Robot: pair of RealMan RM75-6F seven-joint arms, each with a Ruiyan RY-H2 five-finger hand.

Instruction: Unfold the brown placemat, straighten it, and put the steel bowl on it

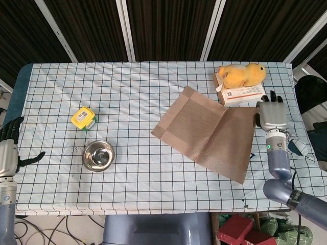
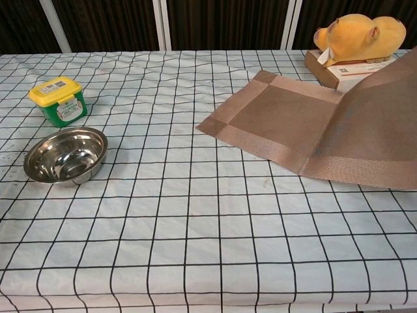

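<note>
Right hand [image 1: 271,114] grips the far-right corner of the brown placemat [image 1: 207,131], lifting that side off the desk [image 1: 127,81]; the mat's left half lies flat, skewed diagonally, right of centre. Steel bowl [image 1: 98,155] sits upright near-left, well apart from the mat, with the yellow-lidded green tub [image 1: 84,118] just beyond it. Left hand [image 1: 7,153] is at the desk's left edge, fingers spread, holding nothing. Yellow plush [image 1: 241,74] lies on a box [image 1: 245,95] far right.

Before me a checked tablecloth [image 1: 127,87] covers the table. A green tub with a yellow lid [image 1: 84,118] sits at my left. A yellow plush toy [image 1: 240,74] lies on a cardboard box [image 1: 244,95] far right.
</note>
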